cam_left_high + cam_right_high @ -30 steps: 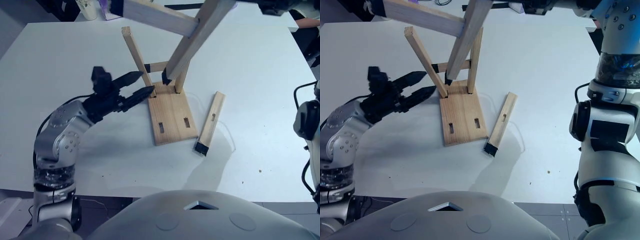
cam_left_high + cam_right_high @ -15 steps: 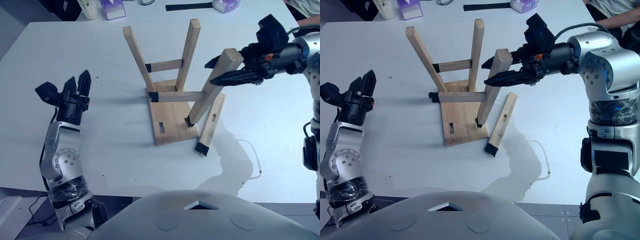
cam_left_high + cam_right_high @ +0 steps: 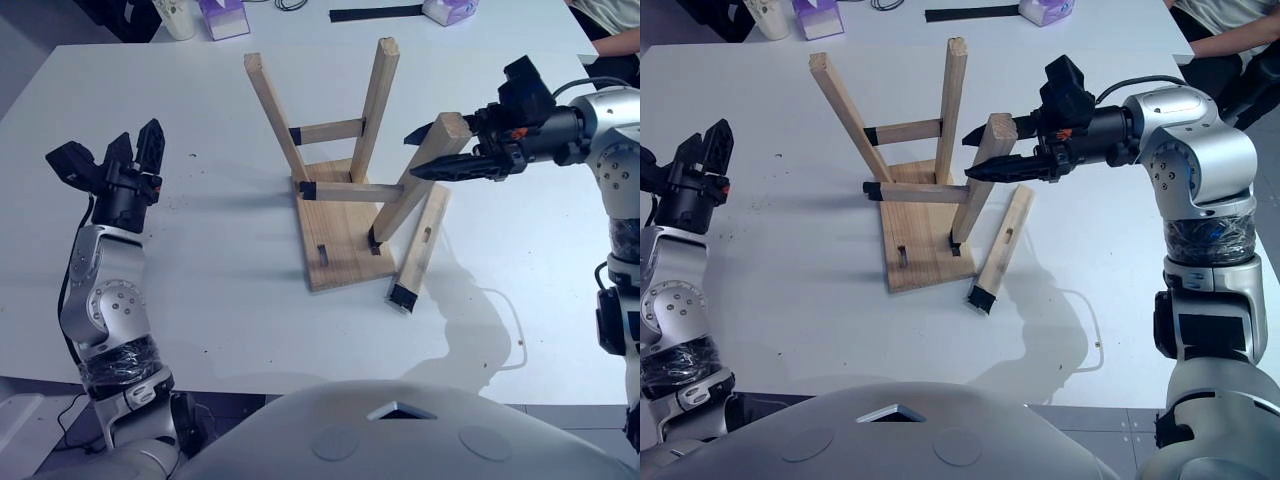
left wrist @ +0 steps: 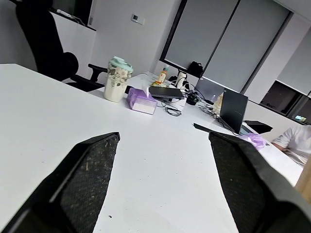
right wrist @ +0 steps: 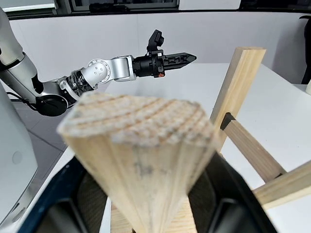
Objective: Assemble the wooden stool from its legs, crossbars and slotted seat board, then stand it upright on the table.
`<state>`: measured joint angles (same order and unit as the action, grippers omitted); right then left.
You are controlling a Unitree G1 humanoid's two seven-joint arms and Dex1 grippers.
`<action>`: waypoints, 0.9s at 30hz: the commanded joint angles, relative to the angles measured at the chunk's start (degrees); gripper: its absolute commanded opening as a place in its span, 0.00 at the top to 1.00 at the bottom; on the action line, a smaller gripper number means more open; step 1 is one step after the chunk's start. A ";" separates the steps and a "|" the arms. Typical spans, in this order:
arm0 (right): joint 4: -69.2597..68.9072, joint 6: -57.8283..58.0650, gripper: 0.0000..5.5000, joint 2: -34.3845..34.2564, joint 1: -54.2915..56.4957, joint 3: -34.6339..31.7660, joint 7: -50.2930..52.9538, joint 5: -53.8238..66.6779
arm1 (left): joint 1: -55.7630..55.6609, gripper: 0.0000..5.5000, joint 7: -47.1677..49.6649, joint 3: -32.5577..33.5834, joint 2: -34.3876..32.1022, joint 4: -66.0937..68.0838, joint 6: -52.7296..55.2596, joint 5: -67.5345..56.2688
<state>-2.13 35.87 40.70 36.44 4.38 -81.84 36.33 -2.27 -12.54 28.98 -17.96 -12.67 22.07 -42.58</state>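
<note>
Right gripper [image 3: 425,155] is clamped on the top end of the third leg [image 3: 410,195], one finger on either side of the wood. Left gripper [image 3: 105,160] is raised with its fingers [image 4: 87,174] spread and nothing between them, well apart from the stool at the robot's left.

That held leg runs on a slant: its foot is down at the seat board [image 3: 335,250] by the near right slot, and its top leans away toward the robot's right. A crossbar [image 3: 350,190] sticks out from it, its other end free. The seat board lies flat on the table [image 3: 200,290], its long side running roughly away from the robot, with two legs already upright at its far end. A fourth leg [image 3: 420,245] lies on the table just beside the board.

The risk, as I judge it, is the tilt — pressed down at this angle, the foot may jam or skid off the slot. It could also lever the unbraced board up, or pull the crossbar loose — nothing steadies the board.
</note>
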 commanded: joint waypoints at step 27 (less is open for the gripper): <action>-4.20 -6.57 0.63 4.24 -6.91 7.17 -1.55 -5.58 | 3.57 0.38 0.66 -0.77 1.86 -2.09 0.22 -0.23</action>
<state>-7.74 30.10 44.98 31.88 8.90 -83.92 34.95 1.41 -12.16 28.59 -15.85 -15.15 21.93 -43.28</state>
